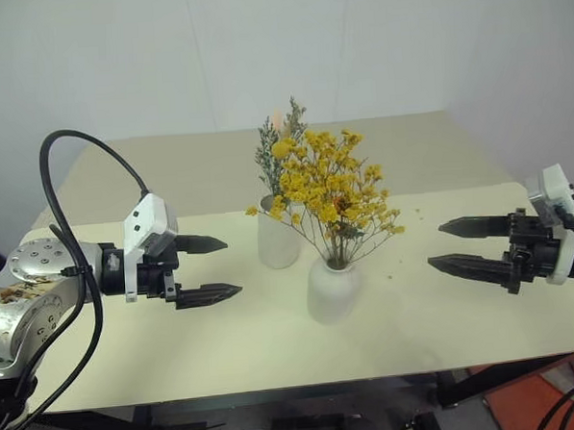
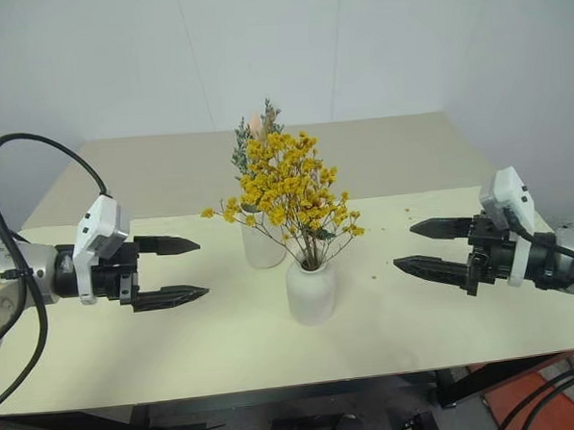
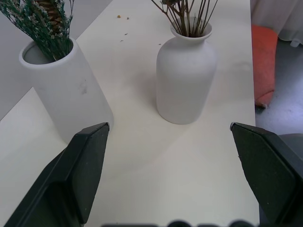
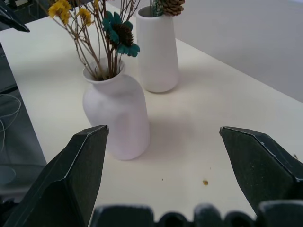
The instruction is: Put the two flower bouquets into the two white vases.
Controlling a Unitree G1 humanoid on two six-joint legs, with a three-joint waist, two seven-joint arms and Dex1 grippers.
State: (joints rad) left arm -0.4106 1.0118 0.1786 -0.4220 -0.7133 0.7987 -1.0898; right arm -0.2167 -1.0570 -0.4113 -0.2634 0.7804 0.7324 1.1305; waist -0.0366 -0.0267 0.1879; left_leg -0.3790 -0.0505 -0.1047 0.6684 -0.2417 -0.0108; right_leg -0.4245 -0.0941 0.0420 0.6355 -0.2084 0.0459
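Two white vases stand mid-table. The squat rounded vase (image 1: 331,290) holds the spray of tiny yellow blossoms (image 1: 332,189). Behind it, the taller tapered vase (image 1: 278,237) holds the grey-green dried bunch (image 1: 277,143), whose brown cone (image 4: 172,6) shows in the right wrist view. My left gripper (image 1: 213,269) hovers open and empty to the left of the vases, pointing at them. On the other side, my right gripper (image 1: 447,246) is open and empty too, facing the squat vase (image 4: 118,116) from the right. Neither gripper touches anything.
The cream table (image 1: 178,346) has small yellow crumbs (image 1: 394,275) to the right of the vases. An orange object (image 1: 542,404) lies on the floor at the front right. A pale wall rises behind the table.
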